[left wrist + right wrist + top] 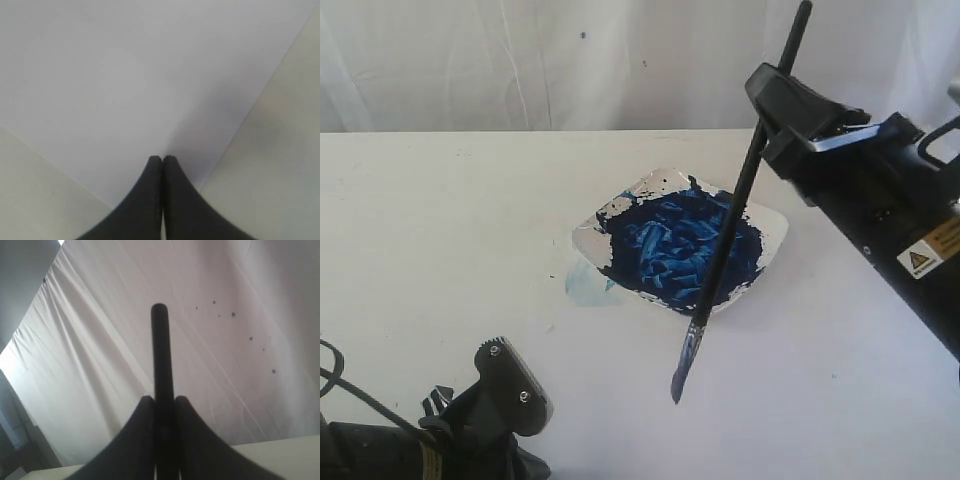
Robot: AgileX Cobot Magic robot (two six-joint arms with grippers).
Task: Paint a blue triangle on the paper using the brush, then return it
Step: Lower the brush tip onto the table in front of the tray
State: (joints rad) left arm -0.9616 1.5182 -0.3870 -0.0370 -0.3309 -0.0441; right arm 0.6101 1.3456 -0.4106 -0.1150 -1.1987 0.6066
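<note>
Hanging in the right gripper (770, 112) is the brush (725, 235): a thin, long black handle, a small silver ferrule low down, and bristles stained blue at the very tip. It's steeply tilted, not quite upright. In the exterior view its long axis runs from the blunt handle end high at the upper right, up against the white cloth backdrop (520, 60), down to the wet tip at the lower left. The shaft crosses in front of the white paint dish (777, 232), which is thick with dark-blue paint, and the tip sits just past the dish's near rim, low over the white bench (420, 200). Whether the bristles actually touch the surface, I can't tell.

The grip is high on the handle, towards the blunt end. The right wrist view confirms it: both fingers are clamped tight on the black shaft, and the handle stub pokes out beyond them towards the cloth.

A pale blue smear (585, 285) lies on the bench just beside the dish, on its left side.

Over on the left, well apart from the brush, the left gripper (162, 160) sits low with its fingers pressed together and nothing between them. It's above the paper (125, 75), a plain white sheet, close to one of its corners.
</note>
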